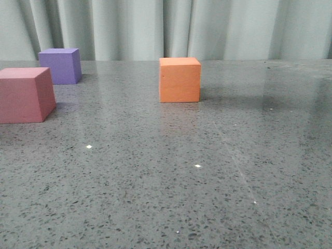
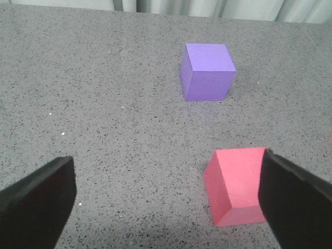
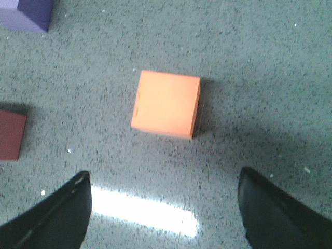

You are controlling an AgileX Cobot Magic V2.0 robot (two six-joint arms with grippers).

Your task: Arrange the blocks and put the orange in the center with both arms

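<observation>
Blocks observed: three, all resting on the grey speckled table (image 1: 207, 181), none touching another. In the front view the orange block (image 1: 180, 79) stands upright near the middle of the table, toward the far edge. The pink block (image 1: 25, 95) sits at roughly 9 o'clock from it, at the left border of the view and nearer the camera. The purple block (image 1: 61, 65) lies just beyond the pink one, at about 1 o'clock from it, with a clear gap between them. A pale curtain (image 1: 207, 26) hangs behind the table.

Left gripper (image 2: 166, 199): fingers spread wide and holding nothing, above the table. In its wrist view one dark finger (image 2: 295, 202) overlaps the edge of the pink block (image 2: 236, 184); whether they touch cannot be told. The purple block (image 2: 207, 71) lies well beyond, apart from both.

Right gripper (image 3: 166, 207): fingers likewise spread and empty, hovering over the table. The orange block (image 3: 166, 104) lies ahead of the fingertips, seen from above and clear of both fingers. A bright glare strip (image 3: 145, 210) shows on the table between the fingers.

Neither gripper appears in the front view.
</observation>
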